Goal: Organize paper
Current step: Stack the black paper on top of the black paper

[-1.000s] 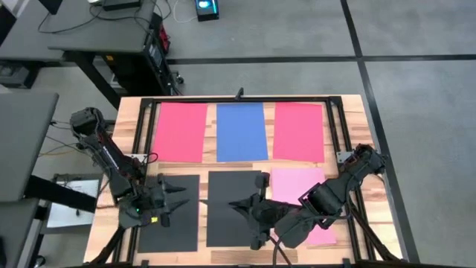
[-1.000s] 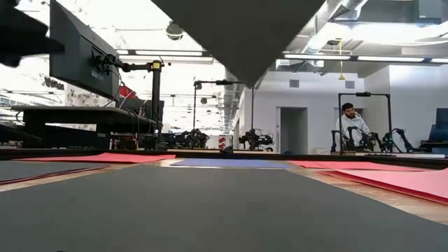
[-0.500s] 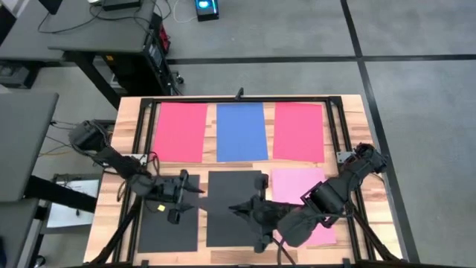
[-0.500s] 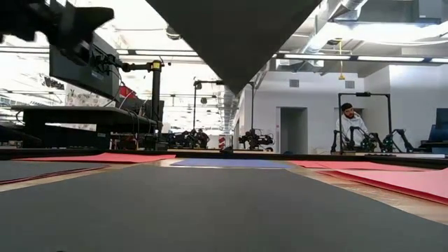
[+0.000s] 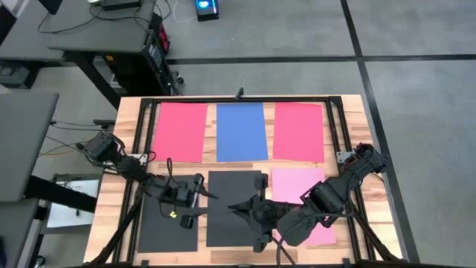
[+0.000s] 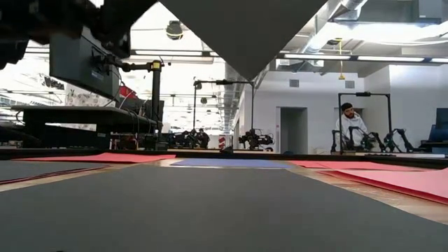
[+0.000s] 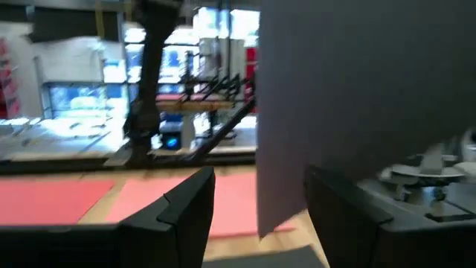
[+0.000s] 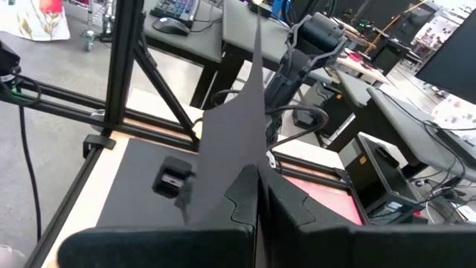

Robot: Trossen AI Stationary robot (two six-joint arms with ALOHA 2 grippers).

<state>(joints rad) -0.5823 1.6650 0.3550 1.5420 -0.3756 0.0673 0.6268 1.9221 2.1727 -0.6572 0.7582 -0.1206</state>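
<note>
With my right gripper (image 5: 239,206) clenched on a dark sheet (image 8: 230,149), that sheet stands on edge above the near middle black paper (image 5: 234,212). My left gripper (image 5: 210,205) hovers spread just left of it, holding nothing.

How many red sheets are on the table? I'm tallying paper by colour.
2. One red sheet lies at the far left of the back row, the other red sheet at the far right, with the blue sheet between them. More may be hidden under the near left black paper.

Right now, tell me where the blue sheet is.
In the high view, the blue sheet lies flat in the table's far row, middle, between two red sheets.
</note>
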